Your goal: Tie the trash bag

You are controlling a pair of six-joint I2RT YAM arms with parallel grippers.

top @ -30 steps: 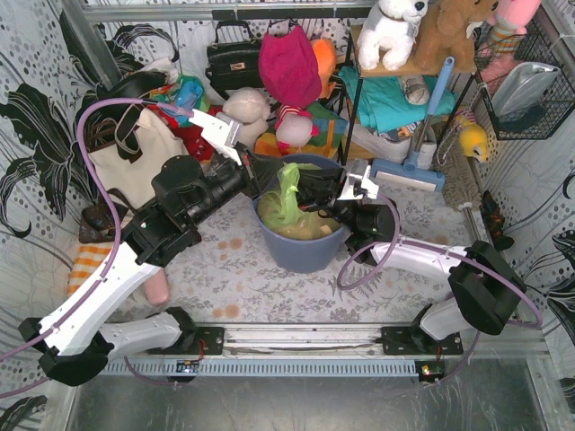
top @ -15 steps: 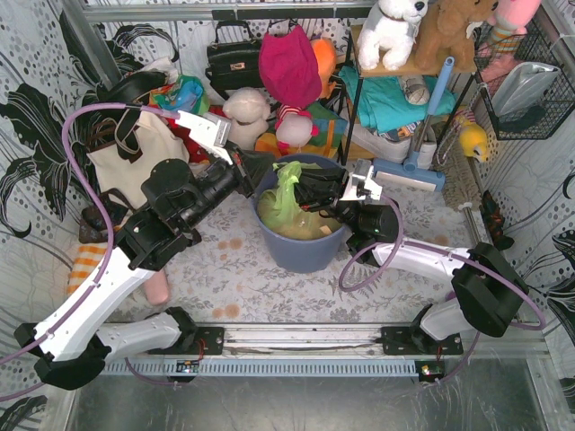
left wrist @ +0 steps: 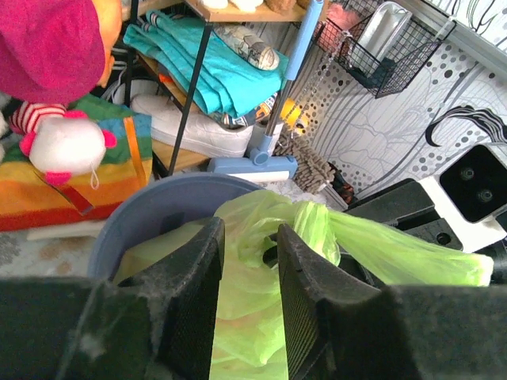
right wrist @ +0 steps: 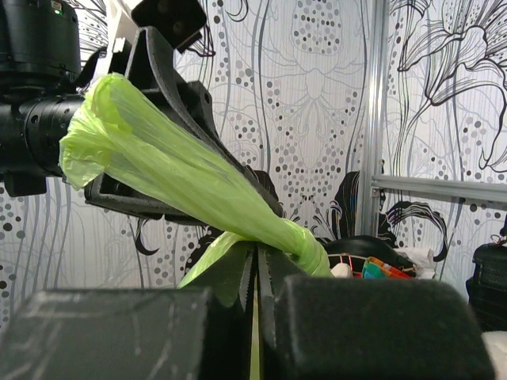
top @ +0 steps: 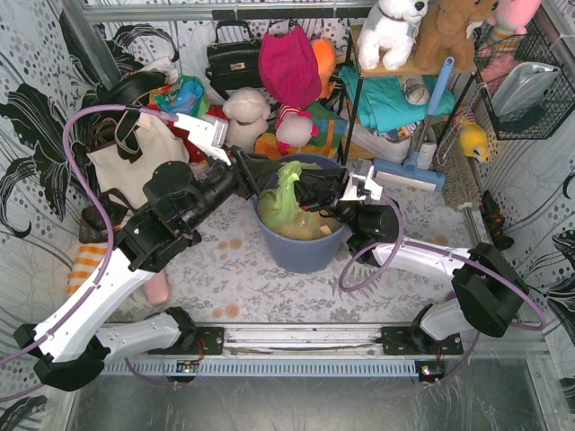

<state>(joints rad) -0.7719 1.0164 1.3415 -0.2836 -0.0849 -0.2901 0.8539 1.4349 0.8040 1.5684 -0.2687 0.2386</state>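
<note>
Left wrist view, we record: left gripper (left wrist: 247, 237), jaws apart, nothing held. Thin translucent lime-green plastic trash bag (left wrist: 261, 210) just ahead of it, body below in the blue-grey round plastic bin (left wrist: 142, 206). Right gripper (right wrist: 255, 257) clamped on the bag's twisted neck. Risks, in our judgement: film tearing under pull, or the neck slipping free. Bin rim and white fabric tote bag (top: 135, 162) crowd the left arm.

The bin (top: 296, 251) hides the trash bag's (top: 287, 194) lower part.
</note>
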